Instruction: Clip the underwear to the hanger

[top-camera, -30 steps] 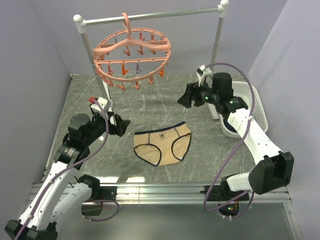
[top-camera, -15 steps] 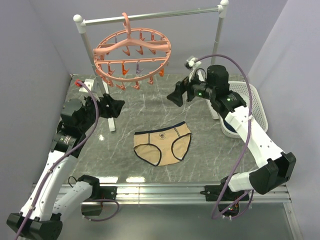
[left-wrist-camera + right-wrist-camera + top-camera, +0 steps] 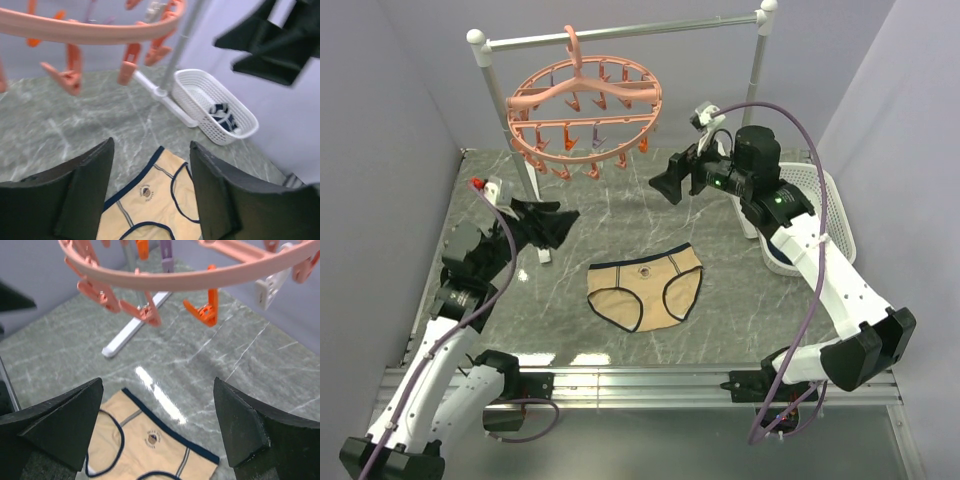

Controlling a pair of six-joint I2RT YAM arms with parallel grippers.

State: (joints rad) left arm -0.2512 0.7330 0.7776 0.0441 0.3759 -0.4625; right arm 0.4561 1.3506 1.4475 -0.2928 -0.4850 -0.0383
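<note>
The beige underwear (image 3: pixel 646 290) with navy trim lies flat on the marble table, also in the left wrist view (image 3: pixel 150 200) and right wrist view (image 3: pixel 150 450). The salmon-pink round hanger (image 3: pixel 585 108) hangs by its hook from the silver rack bar, clips dangling; its ring shows in the left wrist view (image 3: pixel 90 31) and right wrist view (image 3: pixel 180 277). My left gripper (image 3: pixel 552 224) is open and empty, raised left of the underwear. My right gripper (image 3: pixel 667 182) is open and empty, raised right of the hanger, above the table.
The silver-and-white rack (image 3: pixel 620 32) stands at the back, with a white foot (image 3: pixel 542 245) on the table. A white basket (image 3: pixel 815 215) holding dark fabric sits at the right, also in the left wrist view (image 3: pixel 215 105). Purple walls enclose the table.
My left gripper has risen. My right gripper has risen and moved left toward the hanger. The underwear has not moved.
</note>
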